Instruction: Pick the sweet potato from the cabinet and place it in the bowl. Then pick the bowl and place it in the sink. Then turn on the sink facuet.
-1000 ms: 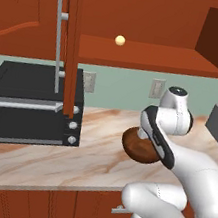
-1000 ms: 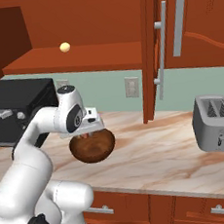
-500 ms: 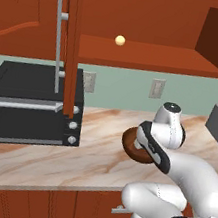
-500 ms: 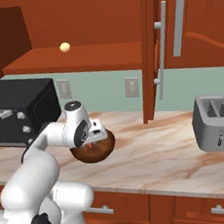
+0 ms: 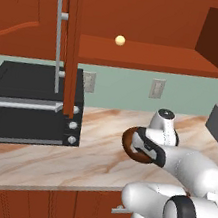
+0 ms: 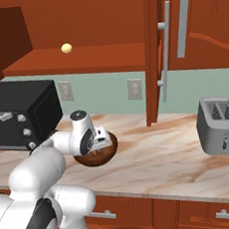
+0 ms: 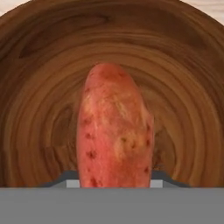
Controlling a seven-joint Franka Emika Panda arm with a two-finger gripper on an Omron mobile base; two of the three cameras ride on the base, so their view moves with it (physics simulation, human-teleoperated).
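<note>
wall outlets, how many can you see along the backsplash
2. One wall outlet sits just right of the toaster oven, beside the open cabinet door; the other outlet is further right, above the bowl. More may hide behind the oven.

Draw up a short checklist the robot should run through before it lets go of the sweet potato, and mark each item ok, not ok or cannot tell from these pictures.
1. Sweet potato is over the bowl, not the counter: ok.
2. Bowl sits upright on the counter: ok.
3. Gripper is down at the bowl: ok.
4. Potato already rests on the bowl's bottom: cannot tell.
5. Jaws are closed on the potato: cannot tell, fingertips are hidden behind it.
6. Toaster oven and toaster stand apart from the bowl: ok.
</note>
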